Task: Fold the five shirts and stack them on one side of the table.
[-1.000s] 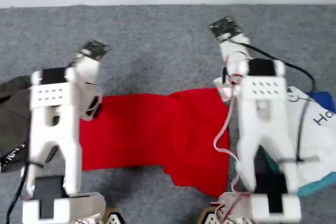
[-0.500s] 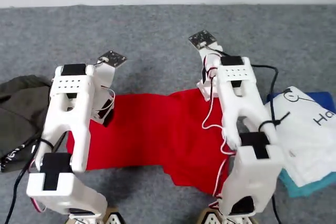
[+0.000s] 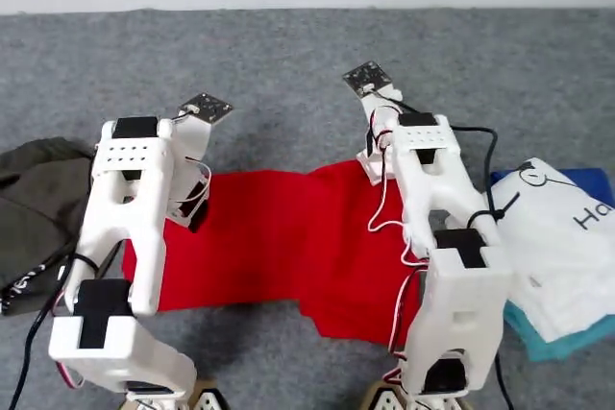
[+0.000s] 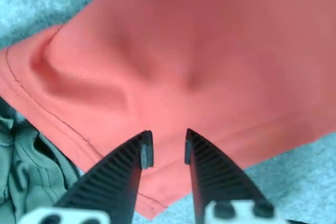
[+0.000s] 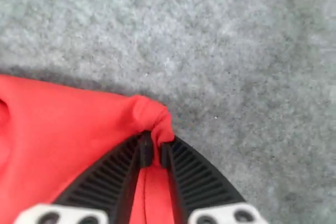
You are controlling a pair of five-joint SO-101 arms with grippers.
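Grey, carpet-like fabric covers the bench (image 3: 288, 64) from edge to edge, with a pale wall strip behind it. Across the middle of the bench we see the wide red cotton shirt (image 3: 279, 247), spread mostly flat, its right part bunched and rumpled beneath the right arm. Two white jointed arms stand over it side by side: the left arm (image 3: 125, 218) above the shirt's left end, the right arm (image 3: 442, 228) above its right end.

At the bench's right side a white shirt with dark print (image 3: 567, 247) lies on top of teal fabric (image 3: 538, 338) and blue fabric (image 3: 596, 180), just beside the red shirt. At the left side a crumpled dark olive-green garment (image 3: 29, 208) touches the red shirt's hemmed corner.

We see the left gripper (image 4: 164, 149) hanging over the red cloth near that hem, its ribbed black fingers (image 4: 210, 166) parted with nothing between them. The right gripper (image 5: 154, 150) sits at the shirt's far edge, its fingers (image 5: 181, 169) pressed together on a small raised pinch of red fabric, with bare grey bench beyond it.
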